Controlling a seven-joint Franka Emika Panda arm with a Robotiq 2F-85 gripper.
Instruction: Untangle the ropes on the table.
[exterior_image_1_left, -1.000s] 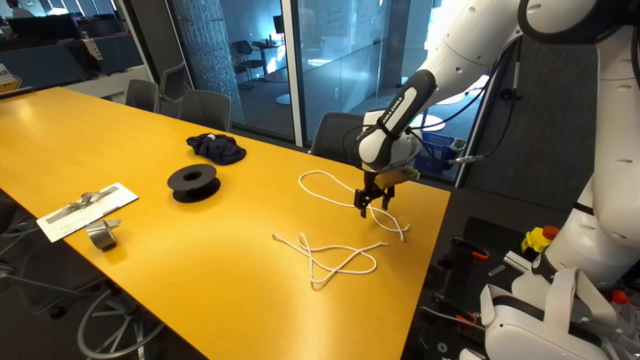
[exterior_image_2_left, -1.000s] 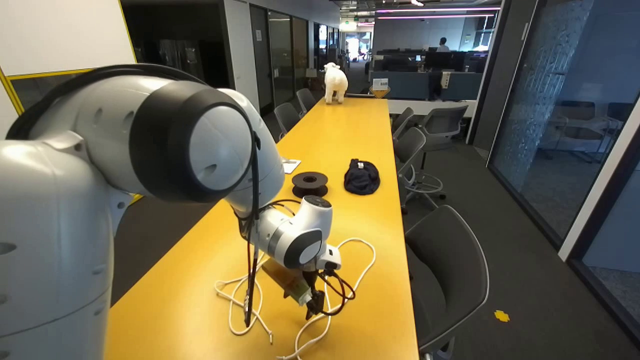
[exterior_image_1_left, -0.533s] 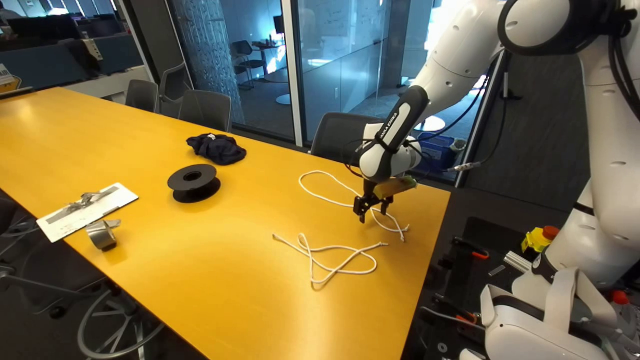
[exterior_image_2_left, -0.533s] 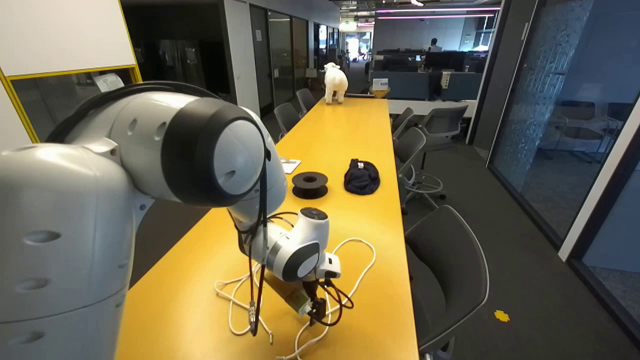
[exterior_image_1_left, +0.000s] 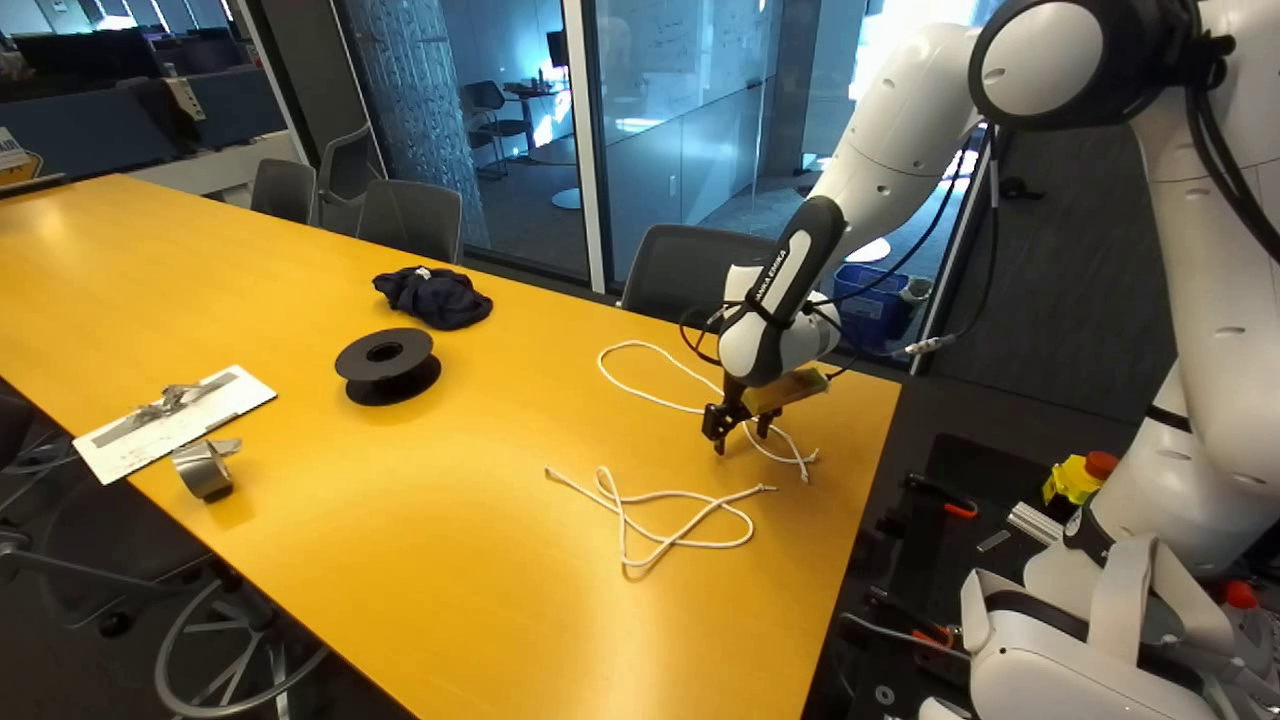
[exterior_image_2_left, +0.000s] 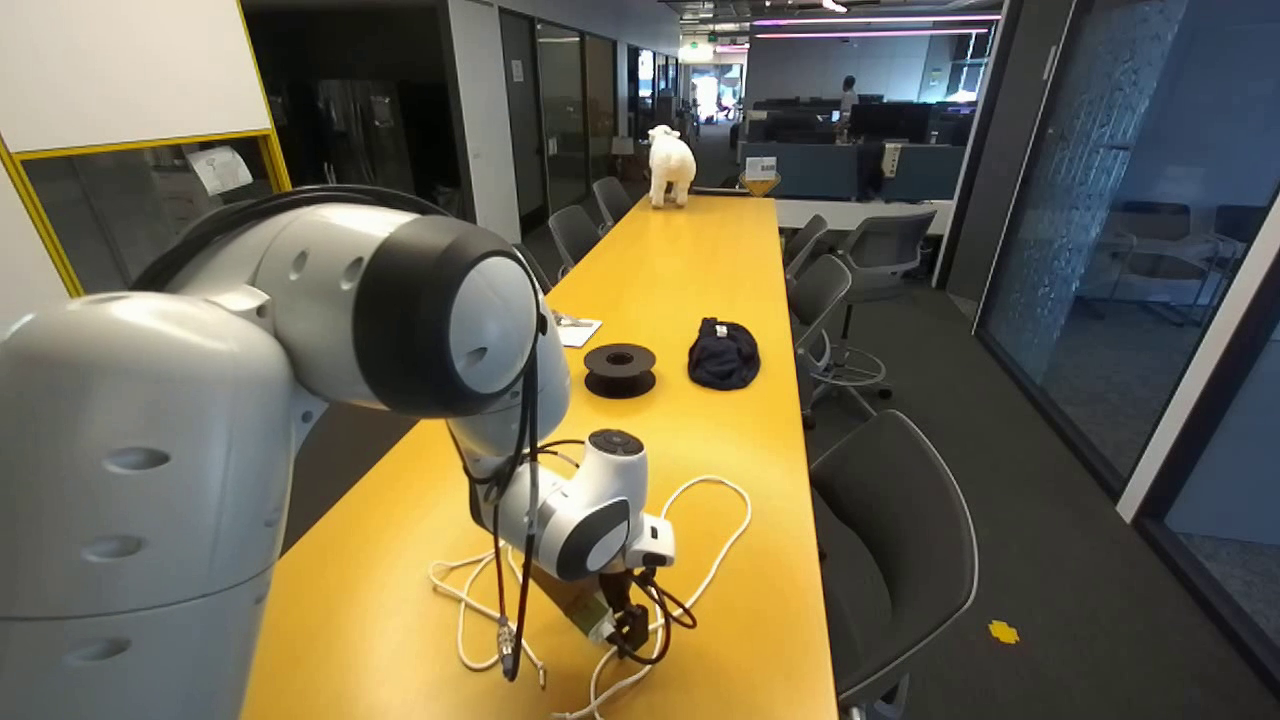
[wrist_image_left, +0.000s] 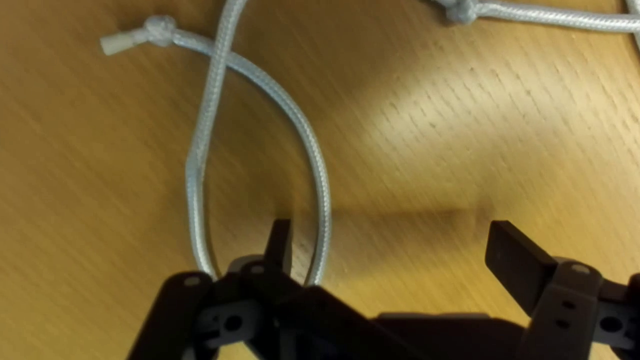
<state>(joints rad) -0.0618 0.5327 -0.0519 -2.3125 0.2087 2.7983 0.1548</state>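
Two white ropes lie on the yellow-orange table (exterior_image_1_left: 480, 560). The rope by the window side (exterior_image_1_left: 665, 402) forms a long loop with its ends near the table's end; it also shows in an exterior view (exterior_image_2_left: 745, 510). The separate second rope (exterior_image_1_left: 680, 543) crosses itself in several loops. My gripper (exterior_image_1_left: 741, 441) is open, low over the window-side rope. In the wrist view, one strand of this rope (wrist_image_left: 321, 180) runs between the spread fingers (wrist_image_left: 390, 225), close to the left finger; another strand passes outside that finger. A knotted end of the second rope (wrist_image_left: 550, 15) shows at top right.
A black spool (exterior_image_1_left: 388, 368) and a dark cloth bundle (exterior_image_1_left: 435, 297) stand farther along the table. A white flat piece (exterior_image_1_left: 170, 425) and a silver tape roll (exterior_image_1_left: 203, 470) lie near the long edge. A chair (exterior_image_2_left: 890, 550) stands beside the table.
My gripper has come down toward the table and shifted slightly toward the second rope. It stays open. Both ropes lie as before.
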